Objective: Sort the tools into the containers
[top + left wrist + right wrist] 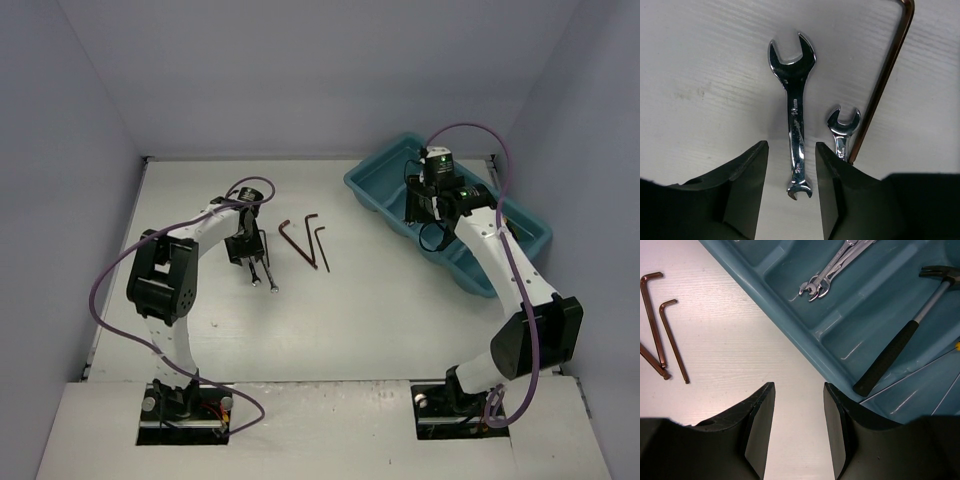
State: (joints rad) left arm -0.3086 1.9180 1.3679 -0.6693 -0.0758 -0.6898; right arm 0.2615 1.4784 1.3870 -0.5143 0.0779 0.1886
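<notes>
Two silver wrenches lie side by side on the white table. The larger wrench (796, 120) runs lengthwise between the fingers of my left gripper (791, 190), which is open; its near end sits in the gap with bare table on both sides. The smaller wrench (842, 132) and a dark hex key (885, 75) lie just right of it. My left gripper (247, 258) stands low over this pair. My right gripper (799, 430) is open and empty above the table beside the teal tray (810, 335). Wrenches (832, 267) lie in one compartment and a black-handled hammer (905, 335) in another.
Three more hex keys (310, 240) lie on the table between the arms, also seen as hex keys (662, 335) in the right wrist view. The tray (380, 190) sits at the back right, close to the right wall.
</notes>
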